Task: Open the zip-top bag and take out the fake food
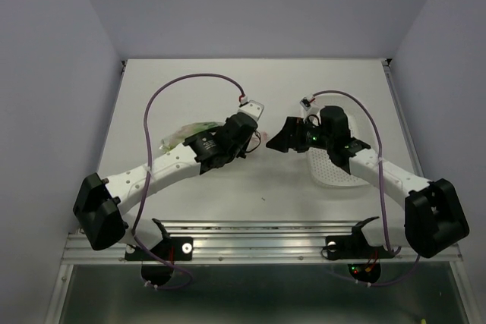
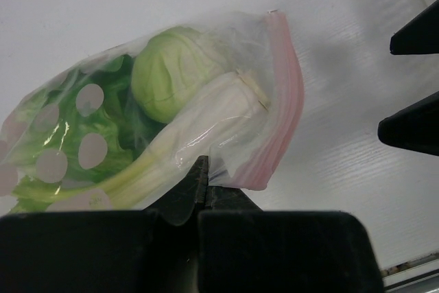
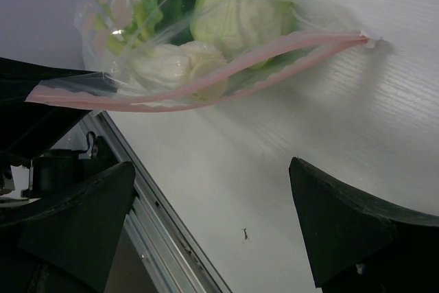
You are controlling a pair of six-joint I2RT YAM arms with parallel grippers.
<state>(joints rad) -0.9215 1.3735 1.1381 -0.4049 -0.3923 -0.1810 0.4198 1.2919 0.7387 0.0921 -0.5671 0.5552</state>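
The zip-top bag (image 2: 226,101) is clear with a pink zip strip (image 2: 288,94) and is held up off the white table. It holds the fake food: a pale green round cabbage (image 2: 171,73), a pale stalk (image 2: 206,118) and green leaves (image 2: 103,121). My left gripper (image 2: 203,182) is shut on the bag's film just below the zip strip. My right gripper (image 3: 216,228) is open and empty, facing the bag's mouth (image 3: 206,84) from a short way off. In the top view the bag (image 1: 181,134) shows behind the left gripper (image 1: 256,140), with the right gripper (image 1: 278,140) close beside it.
A white perforated tray (image 1: 332,172) lies under the right arm, right of centre. The table's metal front rail (image 3: 158,238) runs along its front edge, well away from the right gripper. Purple cables loop above both arms.
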